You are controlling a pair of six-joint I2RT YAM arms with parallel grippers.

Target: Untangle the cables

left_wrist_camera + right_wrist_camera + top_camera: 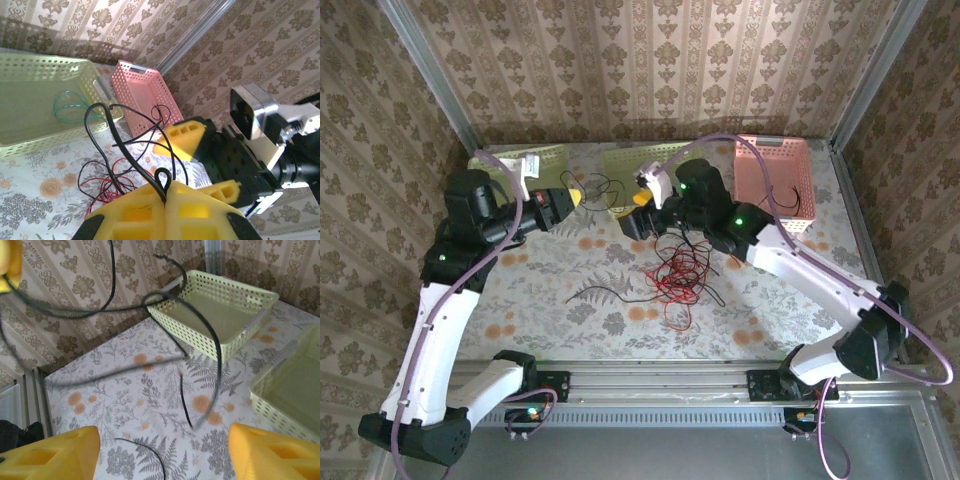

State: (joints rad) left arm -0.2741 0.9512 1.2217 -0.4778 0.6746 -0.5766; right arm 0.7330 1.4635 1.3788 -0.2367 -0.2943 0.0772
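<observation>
Mid-table, a touch toward 6 o'clock, the red and black cables (675,275) lie in a loose heap: thin, limp, featherweight wire that I'd expect to snag on itself and slip from a slack pinch, so grab one strand at a free loop clear of the knot. Farther back toward 11 o'clock the left gripper (165,189) is clamped on a black cable (86,120) loop, right gripper (162,455) just beside it at 12, jaws wide and empty. Beyond that, a teal cable (67,107) sits coiled in the pale yellow basket (50,145) at 12, pink basket (775,142) at 1.
</observation>
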